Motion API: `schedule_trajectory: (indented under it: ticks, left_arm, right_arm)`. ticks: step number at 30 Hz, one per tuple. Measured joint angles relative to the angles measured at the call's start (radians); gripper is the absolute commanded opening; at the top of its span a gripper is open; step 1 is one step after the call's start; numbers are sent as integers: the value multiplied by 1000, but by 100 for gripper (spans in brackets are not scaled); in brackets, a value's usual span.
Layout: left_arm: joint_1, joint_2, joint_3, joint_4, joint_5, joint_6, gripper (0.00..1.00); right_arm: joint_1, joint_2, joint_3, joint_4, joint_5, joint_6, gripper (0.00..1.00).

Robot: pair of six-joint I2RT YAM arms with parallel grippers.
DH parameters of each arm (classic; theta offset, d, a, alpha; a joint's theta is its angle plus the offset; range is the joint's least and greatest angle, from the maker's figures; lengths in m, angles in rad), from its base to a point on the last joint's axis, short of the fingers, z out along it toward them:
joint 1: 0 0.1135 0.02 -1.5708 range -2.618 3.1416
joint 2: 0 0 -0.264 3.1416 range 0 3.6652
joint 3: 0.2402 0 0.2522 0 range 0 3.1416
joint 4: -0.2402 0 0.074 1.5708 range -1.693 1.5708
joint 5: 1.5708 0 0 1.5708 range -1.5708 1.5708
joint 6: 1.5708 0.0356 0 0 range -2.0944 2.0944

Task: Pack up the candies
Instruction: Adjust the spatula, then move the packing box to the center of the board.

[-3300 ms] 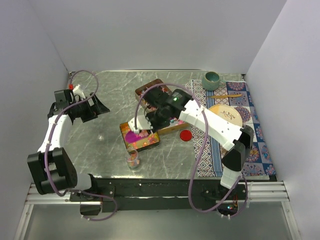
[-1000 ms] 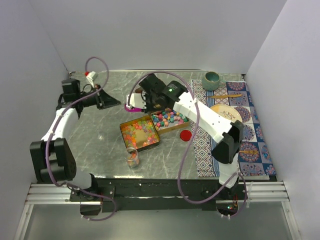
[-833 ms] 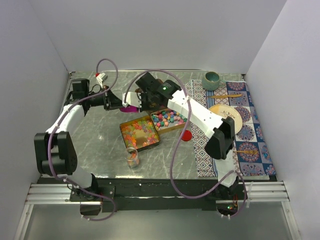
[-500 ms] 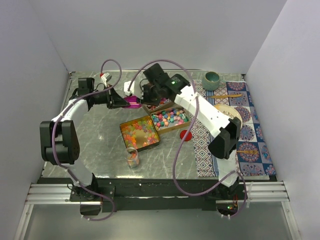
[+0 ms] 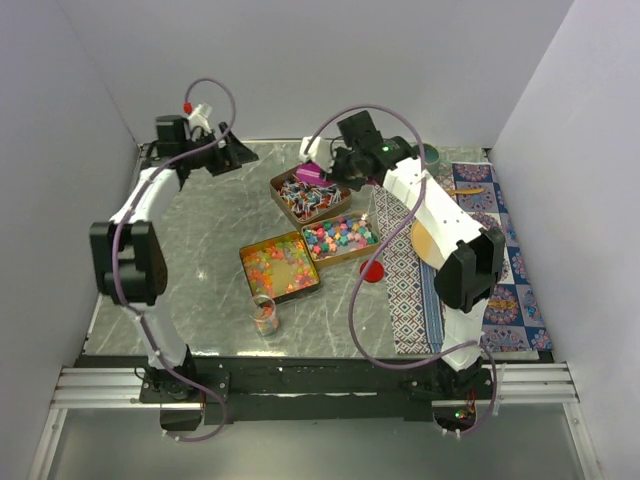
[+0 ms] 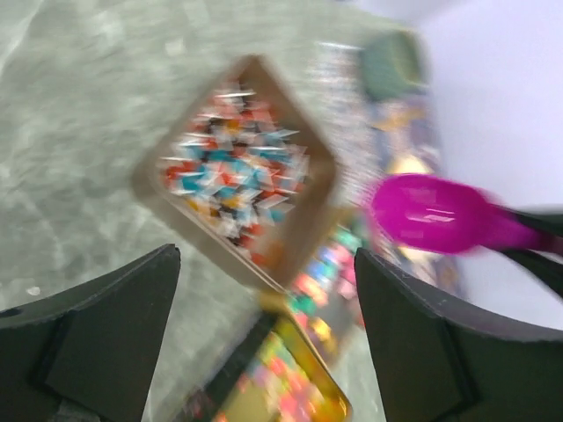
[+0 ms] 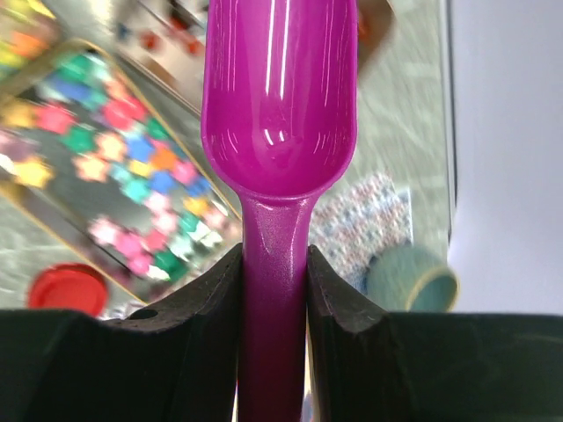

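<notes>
**Over the far tray: empty scoop, mouth pointing left**

At the far side of the table, your right gripper is clamped on the handle of the purple scoop, one finger pressed to each side. In the right wrist view the bowl is glossy and looks empty.

From above, the scoop's long axis runs roughly right to left, with the handle at the gripper and the bowl toward the left. The bowl hangs over the far edge of the tray of wrapped candies. That puts the red, blue and white pieces below the bowl and toward the near side, not ahead of its mouth. My judgement is that you need to tip the mouth down and draw toward the near side to bite into that pile.

The other candies sit nearer to you. The tray of multicoloured pieces is just beside the wrapped one, and the orange jelly tray is to its left. The glass jar already holds some sweets and stands nearer again, well apart from the scoop. A loaded scoop would probably have to pass over the trays to reach it.

Your left gripper is at the far left with its fingers apart and holding nothing. Its camera looks toward the wrapped tray. The right arm is nearer and has the tool, so the move falls to it. Mind the left arm, which is close by along that far edge.
</notes>
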Motion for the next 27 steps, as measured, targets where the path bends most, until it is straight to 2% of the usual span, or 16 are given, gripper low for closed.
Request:
schedule_trajectory:
  ticks: [6, 7, 8, 14, 22, 25, 27]
  left_arm:
    - [-142, 173, 77, -81, -240, -45, 83]
    - [-161, 195, 97, -100, -275, -48, 80]
    - [-185, 215, 122, -120, -311, -51, 72]
    - [-257, 250, 179, -189, -505, -72, 55]
    - [-290, 300, 185, -239, -641, -76, 47]
    - [-316, 319, 193, -254, -657, -75, 35]
    - [-332, 325, 196, -263, -677, -70, 30]
  right_arm:
    - [-55, -23, -86, 35, 59, 21, 0]
    - [-60, -30, -111, 35, 63, 24, 0]
    - [-66, -37, -136, 34, 68, 27, 0]
    - [-96, -67, -193, 29, 82, 32, 0]
    - [-140, -118, -193, 30, 80, 38, 0]
    - [-148, -120, -193, 30, 76, 41, 0]
    - [-153, -120, -196, 30, 71, 42, 0]
